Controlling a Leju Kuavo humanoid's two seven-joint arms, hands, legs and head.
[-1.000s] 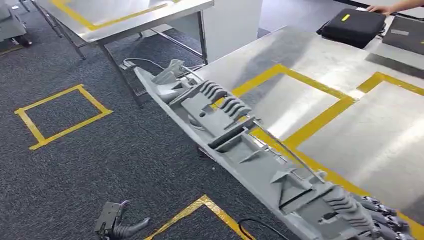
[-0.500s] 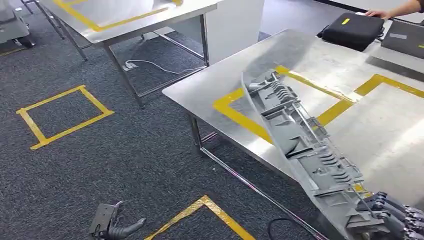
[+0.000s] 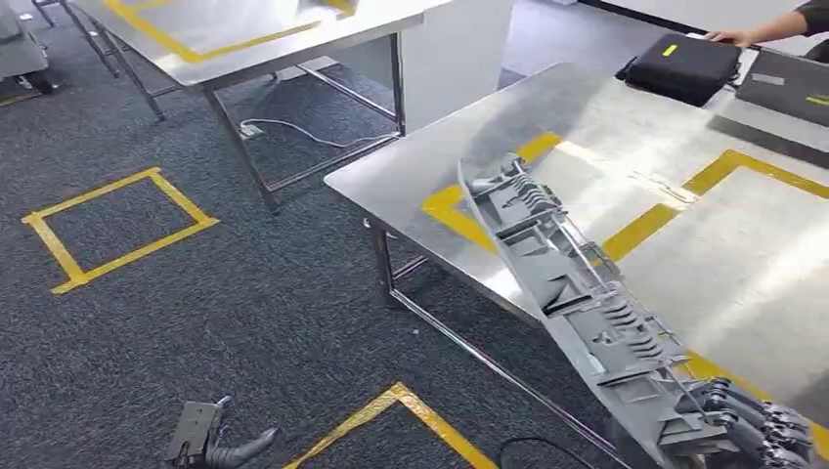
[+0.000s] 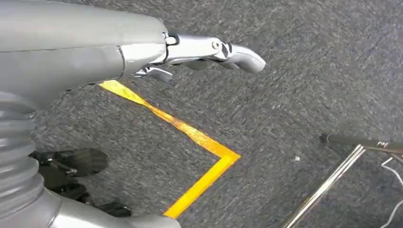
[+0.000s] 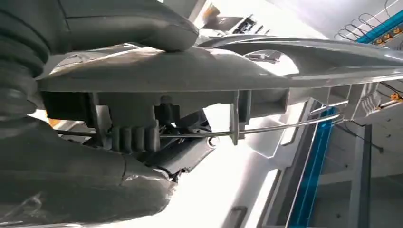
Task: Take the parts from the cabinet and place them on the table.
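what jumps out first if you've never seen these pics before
The long grey plastic part stands out first, slanting over the corner of the steel table with yellow tape lines, its near end held by the right robot hand. The left robot hand hangs open over dark carpet.
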